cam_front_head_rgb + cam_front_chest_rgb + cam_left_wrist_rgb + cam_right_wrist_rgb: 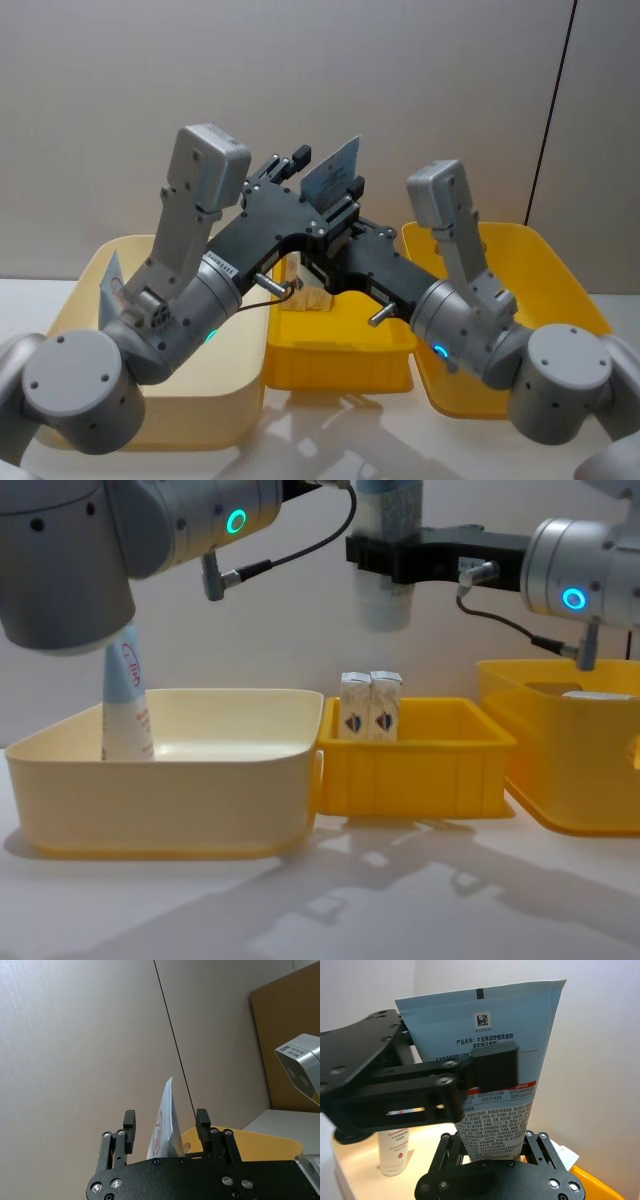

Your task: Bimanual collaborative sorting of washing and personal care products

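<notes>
Three bins are set in a row on the white bench [300, 920]: a cream bin [170, 780] at the robot's left, a small yellow bin [410, 770] in the middle, a larger yellow bin [560, 780] at the right. Both arms are raised over the middle bin, meeting high above it. A pale-blue tube [490, 1085] is held upright in the air there, cap end down. The right end effector [492, 1157] is closed on the tube's lower part. The left end effector [166, 1125] is set around the upper, crimped part, its jaws standing apart with gaps on either side of the tube. A second tube [125, 700] is stood upright in the left of the cream bin, toward the front. Two cartons [371, 706] are stood side by side, touching, at the back of the middle bin.
</notes>
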